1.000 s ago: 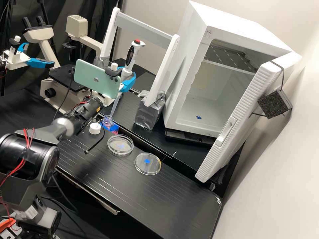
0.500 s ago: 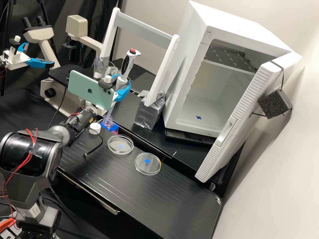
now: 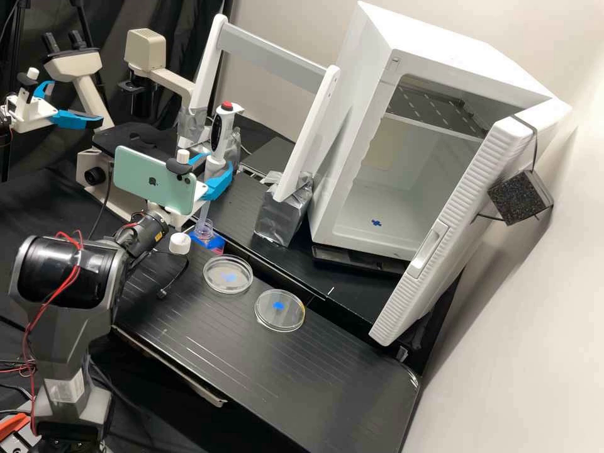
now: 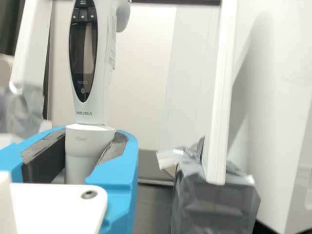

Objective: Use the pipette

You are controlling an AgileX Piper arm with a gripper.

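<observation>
In the high view my gripper [image 3: 211, 173] is shut around the lower body of the white pipette [image 3: 221, 133], which has a red button on top and leans slightly. Its clear tip reaches down to the mouth of a small bottle [image 3: 202, 234] holding pink liquid; whether it is inside the neck is hard to tell. In the wrist view the gripper [image 4: 87, 156] has its blue fingers on both sides of the pipette [image 4: 90, 146], dark pads against it.
A white cap [image 3: 179, 243] lies beside the bottle. Two petri dishes [image 3: 228, 274] rest on the bench [image 3: 340, 390]. A white rack frame [image 3: 308, 138] with foil-wrapped feet, an open white incubator [image 3: 390, 182] and a microscope [image 3: 145, 75] stand around.
The gripper and pipette have moved left and lower in the high view, and the pipette stands more upright. The tip has come down to the bottle.
</observation>
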